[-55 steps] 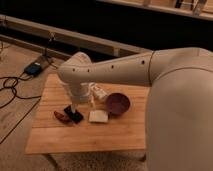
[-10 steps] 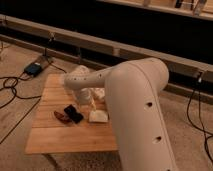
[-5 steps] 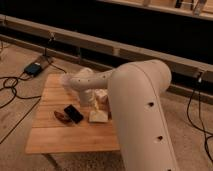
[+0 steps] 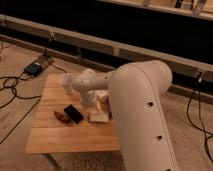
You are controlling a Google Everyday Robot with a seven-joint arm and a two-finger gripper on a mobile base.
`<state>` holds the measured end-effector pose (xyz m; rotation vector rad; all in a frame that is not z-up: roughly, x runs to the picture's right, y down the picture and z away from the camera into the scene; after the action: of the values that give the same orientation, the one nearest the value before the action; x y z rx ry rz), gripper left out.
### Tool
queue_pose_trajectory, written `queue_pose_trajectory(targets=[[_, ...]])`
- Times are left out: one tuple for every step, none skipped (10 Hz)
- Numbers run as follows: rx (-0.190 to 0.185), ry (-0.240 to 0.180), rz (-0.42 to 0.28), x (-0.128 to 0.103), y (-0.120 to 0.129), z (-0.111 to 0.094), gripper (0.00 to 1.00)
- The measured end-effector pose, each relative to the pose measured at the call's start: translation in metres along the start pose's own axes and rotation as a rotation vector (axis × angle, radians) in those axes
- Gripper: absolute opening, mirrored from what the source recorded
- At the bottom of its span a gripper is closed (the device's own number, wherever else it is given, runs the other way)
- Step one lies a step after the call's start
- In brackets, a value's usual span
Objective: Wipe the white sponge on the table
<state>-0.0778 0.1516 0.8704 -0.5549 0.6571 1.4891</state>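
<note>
One small white sponge (image 4: 98,117) lies flat on the bench (image 4: 60,140), near its middle. The tool (image 4: 96,103) hangs just above the sponge's back edge, jaws spread and holding nothing. We judge the sponge light and soft. It will squash under pressure and slide easily over the smooth planks, so we would pinch it across its short sides and keep a steady downward push while wiping. Just beside it, on the side away from our arm (image 4: 140,110), lies a flat black slab (image 4: 74,113) like a phone. Touching that is a small brown thing (image 4: 61,116) we cannot identify. Both crowd any stroke that way. Our bulky arm hides the right side of the bench, so we cannot tell what stands there.
</note>
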Motion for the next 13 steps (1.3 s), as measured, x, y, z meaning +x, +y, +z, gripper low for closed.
queue_pose_trajectory(targets=[[0.012, 0.001, 0.004, 0.000, -0.003, 0.001, 0.65], [0.026, 0.000, 0.008, -0.001, -0.007, 0.002, 0.65], [0.042, -0.002, 0.011, -0.002, -0.010, 0.003, 0.65], [0.070, -0.007, 0.014, -0.003, -0.015, 0.003, 0.65], [0.091, -0.010, 0.015, -0.003, -0.018, 0.003, 0.65], [0.113, -0.013, 0.016, -0.003, -0.021, 0.004, 0.65], [0.131, -0.015, 0.018, -0.003, -0.022, 0.004, 0.65], [0.140, -0.015, 0.018, -0.002, -0.023, 0.006, 0.65], [0.151, -0.013, 0.021, -0.002, -0.023, 0.008, 0.65], [0.157, -0.011, 0.024, -0.001, -0.023, 0.010, 0.65], [0.163, -0.006, 0.027, 0.000, -0.024, 0.013, 0.65], [0.169, -0.003, 0.030, 0.000, -0.024, 0.015, 0.63], [0.172, -0.002, 0.033, 0.000, -0.024, 0.016, 0.55]])
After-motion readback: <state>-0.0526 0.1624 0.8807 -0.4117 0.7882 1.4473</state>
